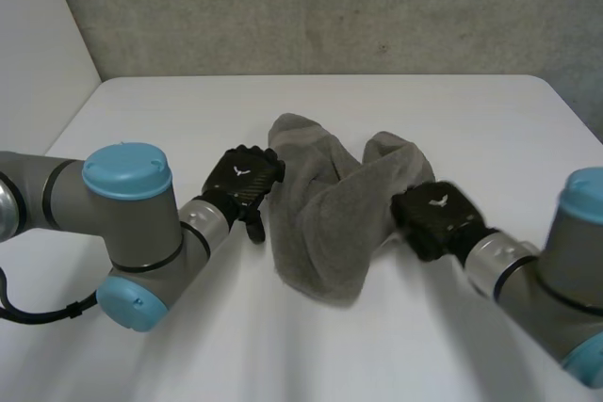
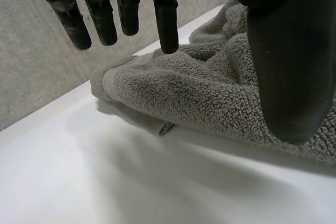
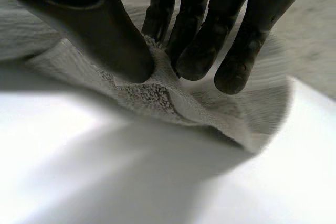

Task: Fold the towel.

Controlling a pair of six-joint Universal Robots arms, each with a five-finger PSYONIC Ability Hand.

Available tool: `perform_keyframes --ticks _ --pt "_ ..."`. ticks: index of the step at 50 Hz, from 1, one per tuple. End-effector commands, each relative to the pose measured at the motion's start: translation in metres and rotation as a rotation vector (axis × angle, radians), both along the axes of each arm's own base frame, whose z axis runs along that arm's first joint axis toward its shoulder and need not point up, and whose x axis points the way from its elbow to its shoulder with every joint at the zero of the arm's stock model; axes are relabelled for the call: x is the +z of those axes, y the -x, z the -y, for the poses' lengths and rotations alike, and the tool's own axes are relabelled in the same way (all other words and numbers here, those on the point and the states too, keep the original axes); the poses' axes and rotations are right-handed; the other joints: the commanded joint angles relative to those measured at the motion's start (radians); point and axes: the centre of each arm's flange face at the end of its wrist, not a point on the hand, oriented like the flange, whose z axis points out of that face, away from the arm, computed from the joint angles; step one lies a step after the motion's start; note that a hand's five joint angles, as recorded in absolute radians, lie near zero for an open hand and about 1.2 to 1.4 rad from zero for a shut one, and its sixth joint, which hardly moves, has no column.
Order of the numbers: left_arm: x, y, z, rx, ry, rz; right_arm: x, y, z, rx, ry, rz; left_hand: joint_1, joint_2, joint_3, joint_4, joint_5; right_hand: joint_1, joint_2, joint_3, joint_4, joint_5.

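Grey terry towel (image 1: 325, 204) lies bunched & creased, mid-table, roughly V-shaped heap.

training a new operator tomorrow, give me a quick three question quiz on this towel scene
1. True or false: the grey towel lies spread flat on the white table.
2. Fill in: the left hand has its fingers ___, not curled.
3. Which hand pinches the towel? A left hand; B right hand; C both.
Key: 1 false, it is bunched; 2 straight; 3 B.
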Motion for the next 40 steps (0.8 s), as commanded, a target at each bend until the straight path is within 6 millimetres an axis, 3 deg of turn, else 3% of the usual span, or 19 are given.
perform_keyframes --ticks 1,4,7,12,20,32,34,35,37,38,39,40 --pt "0.002 0.002 0.005 -0.002 0.016 -0.006 0.029 0.043 0.031 -0.131 0.081 0.013 -0.047 -0.034 -0.039 -0.048 -0.017 0.1 0.121 0.055 0.059 0.082" --pt "0.001 0.007 0.014 0.002 0.039 -0.016 0.035 0.069 0.045 -0.168 0.076 0.004 -0.041 -0.029 -0.033 -0.042 -0.012 0.1 0.121 0.055 0.059 0.082" --pt "0.0 0.008 0.018 0.005 0.042 -0.017 0.033 0.078 0.049 -0.184 0.069 -0.002 -0.038 -0.026 -0.03 -0.039 -0.009 0.1 0.121 0.055 0.059 0.082" --pt "-0.01 0.015 0.031 0.001 0.036 -0.016 0.029 0.077 0.048 -0.181 0.056 -0.004 0.02 0.033 0.028 0.019 0.05 0.1 0.121 0.055 0.059 0.082" --pt "-0.034 0.019 0.032 -0.007 -0.063 0.045 0.022 0.077 0.048 -0.175 0.031 -0.004 0.053 0.065 0.061 0.052 0.082 0.1 0.121 0.055 0.059 0.082" --pt "-0.044 0.032 0.054 -0.009 -0.027 0.028 0.015 0.077 0.046 -0.174 0.007 -0.004 0.082 0.095 0.09 0.081 0.112 0.1 0.121 0.055 0.059 0.082" --pt "-0.043 0.034 0.058 -0.01 -0.014 0.019 0.014 0.077 0.045 -0.177 0.002 -0.006 0.292 0.305 0.3 0.291 0.322 0.1 0.121 0.055 0.059 0.082" --pt "-0.043 0.034 0.058 -0.01 -0.014 0.019 0.014 0.077 0.045 -0.177 0.002 -0.006 0.294 0.306 0.301 0.293 0.323 0.1 0.121 0.055 0.059 0.082" --pt "-0.041 0.036 0.061 -0.009 -0.004 0.01 0.014 0.077 0.046 -0.177 0.004 -0.005 0.904 0.916 0.912 0.903 0.933 0.1 0.121 0.055 0.059 0.082" --pt "-0.041 0.036 0.061 -0.009 -0.004 0.01 0.014 0.077 0.046 -0.177 0.004 -0.005 0.907 0.92 0.915 0.906 0.937 0.1 0.121 0.055 0.059 0.082" --pt "-0.039 0.036 0.062 -0.005 0.001 0.004 0.014 0.077 0.046 -0.177 0.004 -0.005 1.117 1.129 1.124 1.115 1.146 0.1 0.121 0.055 0.059 0.082" --pt "-0.039 0.036 0.062 -0.005 0.001 0.004 0.014 0.077 0.046 -0.177 0.004 -0.005 1.119 1.131 1.126 1.118 1.148 0.1 0.121 0.055 0.059 0.082"
